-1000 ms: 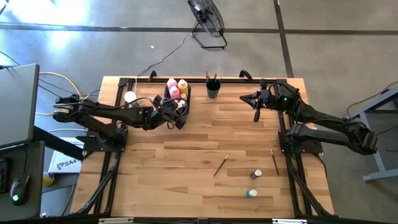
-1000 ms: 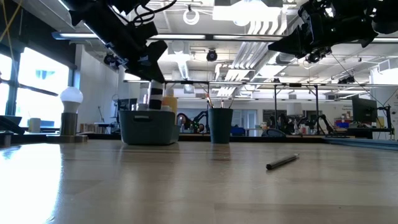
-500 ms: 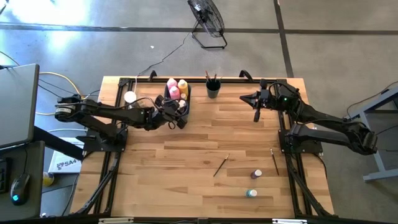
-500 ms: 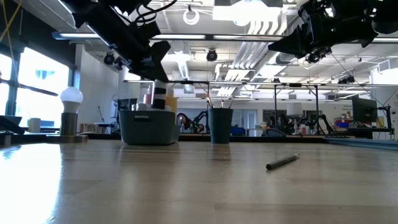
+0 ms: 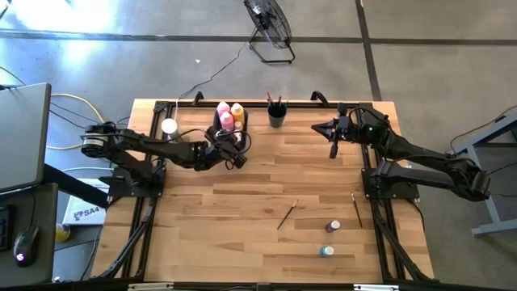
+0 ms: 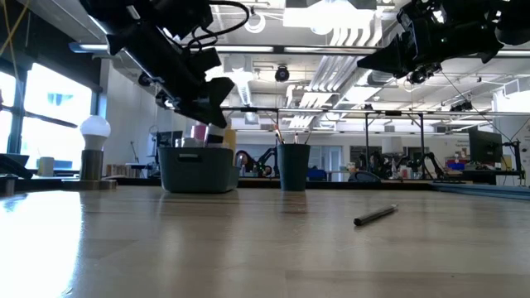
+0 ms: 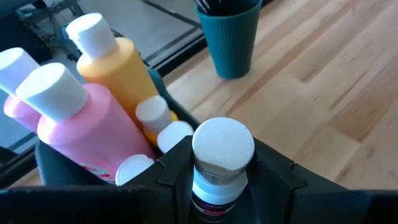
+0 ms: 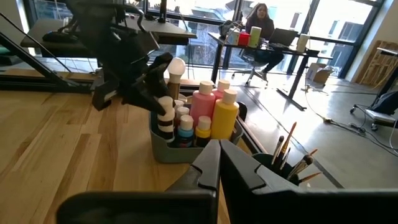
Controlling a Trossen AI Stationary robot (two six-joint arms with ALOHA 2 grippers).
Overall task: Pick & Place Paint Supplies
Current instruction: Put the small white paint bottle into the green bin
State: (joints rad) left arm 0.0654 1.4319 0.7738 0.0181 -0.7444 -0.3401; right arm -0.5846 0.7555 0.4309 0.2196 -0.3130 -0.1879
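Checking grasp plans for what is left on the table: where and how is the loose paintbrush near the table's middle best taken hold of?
The paintbrush lies flat and slanted on bare wood. I would come straight down from above and pinch mid-handle, fingers set across its length. It is thin and low, so a side approach would likely just roll it.

Grey concrete floor, black floor fan, big windows, ceiling lights.

Squeeze bottles in bin at table's back left; cup just right of it; brushes and small bottles lying front right.
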